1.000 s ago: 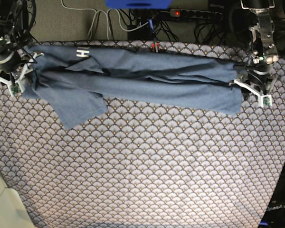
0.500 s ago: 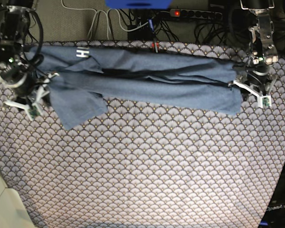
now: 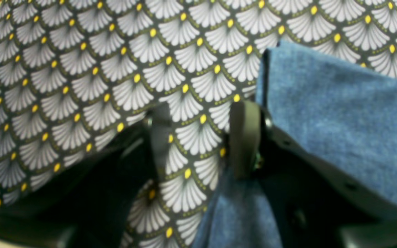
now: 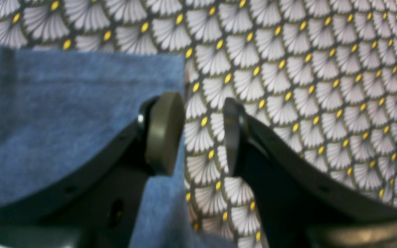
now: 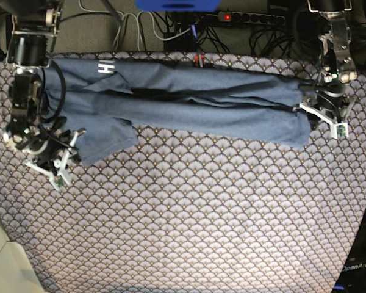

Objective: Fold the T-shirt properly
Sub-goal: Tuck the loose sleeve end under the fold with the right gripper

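Note:
The slate-blue T-shirt point(image 5: 189, 104) lies as a long folded band across the far part of the table, with white lettering point(image 5: 106, 68) near its left end and a sleeve flap point(image 5: 104, 137) hanging toward me. My right gripper point(image 5: 67, 155) stands open at the sleeve's lower left corner. In the right wrist view the right gripper point(image 4: 198, 134) has one pad point(image 4: 164, 132) over the shirt's edge point(image 4: 64, 113) and only tablecloth in the gap. My left gripper point(image 5: 322, 118) is open at the shirt's right end. The left wrist view shows the left gripper point(image 3: 200, 141) with one pad point(image 3: 245, 137) at the shirt's corner point(image 3: 339, 120).
A fan-patterned tablecloth point(image 5: 189, 213) covers the table. Behind the far edge lie a power strip point(image 5: 250, 18), cables point(image 5: 128, 27) and a blue object point(image 5: 177, 5). A pale surface point(image 5: 0, 256) sits at the front left corner.
My right arm has swung from the shirt's far left end down toward me, to the sleeve's lower corner. The left arm has stayed at the shirt's right end.

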Tool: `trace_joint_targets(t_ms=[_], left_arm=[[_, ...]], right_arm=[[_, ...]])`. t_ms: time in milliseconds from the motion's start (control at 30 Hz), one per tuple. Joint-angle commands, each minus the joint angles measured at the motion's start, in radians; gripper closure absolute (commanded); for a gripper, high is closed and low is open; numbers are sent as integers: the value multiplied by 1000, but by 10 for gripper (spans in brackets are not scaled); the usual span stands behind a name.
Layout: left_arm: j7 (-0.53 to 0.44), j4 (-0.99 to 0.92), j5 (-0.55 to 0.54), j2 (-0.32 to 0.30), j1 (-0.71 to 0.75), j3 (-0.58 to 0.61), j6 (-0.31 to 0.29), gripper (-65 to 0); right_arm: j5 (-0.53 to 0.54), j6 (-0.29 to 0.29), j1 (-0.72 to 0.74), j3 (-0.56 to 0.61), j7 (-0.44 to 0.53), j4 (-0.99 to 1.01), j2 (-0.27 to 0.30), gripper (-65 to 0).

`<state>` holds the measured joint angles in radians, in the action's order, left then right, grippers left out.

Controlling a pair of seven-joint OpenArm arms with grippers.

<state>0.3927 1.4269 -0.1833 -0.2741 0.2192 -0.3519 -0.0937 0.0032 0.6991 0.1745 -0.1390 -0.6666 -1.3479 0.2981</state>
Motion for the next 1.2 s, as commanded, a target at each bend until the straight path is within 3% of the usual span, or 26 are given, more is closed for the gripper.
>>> trace_joint_targets(t_ms=[0,300,567,1033,1167], left_arm=[[-22,19,0,-14,-5,-6,4,-282],[-22,19,0,-12,-8,-3,10,-281],[-22,19,0,-11,-8,-3,10,-280],[-22,19,1,-11,-10,-3,10,-280],[-22,19,1,-11,-10,-3,10,-280]], right_arm=[[10,-1,30,5,18,-8,11,-260],[11,-1,79,46,23,20,5,-354],[11,-1,175,48,25,213,8,-355],[13,-1,118,58,26,216,-12,-355],[13,-1,89,60,78,216,-29,-355]])
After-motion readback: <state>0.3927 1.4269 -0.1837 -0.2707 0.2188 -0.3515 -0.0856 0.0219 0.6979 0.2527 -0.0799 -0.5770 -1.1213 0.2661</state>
